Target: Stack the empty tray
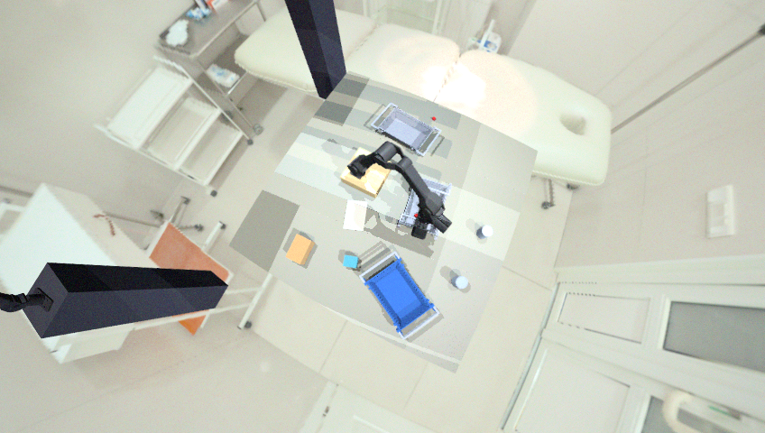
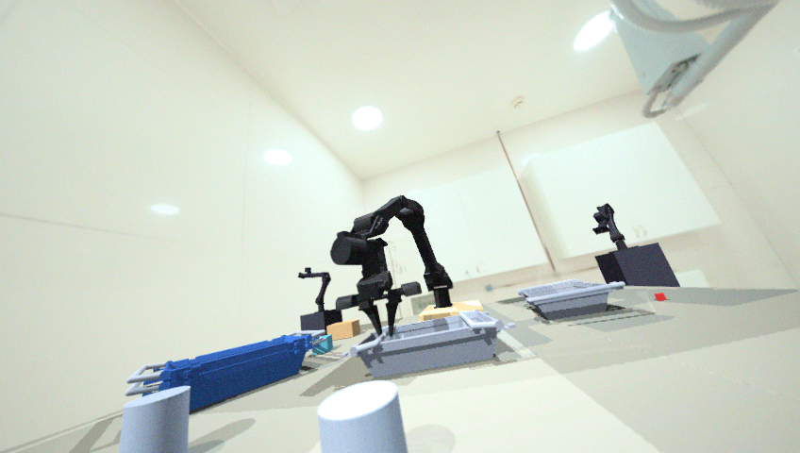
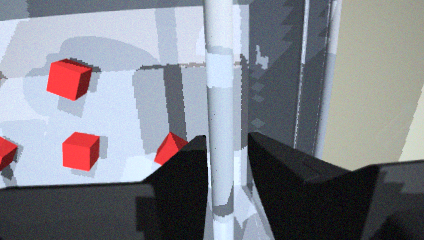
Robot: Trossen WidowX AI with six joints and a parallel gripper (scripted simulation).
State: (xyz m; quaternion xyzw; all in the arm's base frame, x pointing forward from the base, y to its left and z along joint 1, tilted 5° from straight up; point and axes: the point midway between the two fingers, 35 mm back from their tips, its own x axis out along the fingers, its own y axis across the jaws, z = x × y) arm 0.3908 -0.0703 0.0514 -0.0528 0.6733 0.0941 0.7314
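Observation:
The loaded grey tray [image 1: 403, 221] [image 2: 438, 352] [image 3: 280, 107] stands under the arm with several red blocks [image 3: 80, 151] inside. Its far bar [image 2: 483, 325] lies in across the top in the exterior view. Its other bar [image 3: 220, 115] is inward of the near end wall and runs between my fingers. My gripper [image 2: 385, 335] [image 3: 227, 143] stands a little open around that bar, with narrow gaps beside it; the fingertips are low at the tray's near end. The empty grey tray [image 1: 405, 127] [image 2: 572, 306] stands apart, its bars out over its ends. The top view hides my fingertips.
A blue tray [image 1: 400, 295] [image 2: 235, 370] stands off the near end. Two pale cylinders [image 1: 484, 231] [image 1: 459, 281] stand to one side. An orange block [image 1: 299, 249], a cyan block [image 1: 350, 261], a white sheet [image 1: 354, 216] and a loose red block [image 1: 433, 118] [image 2: 659, 296] lie around.

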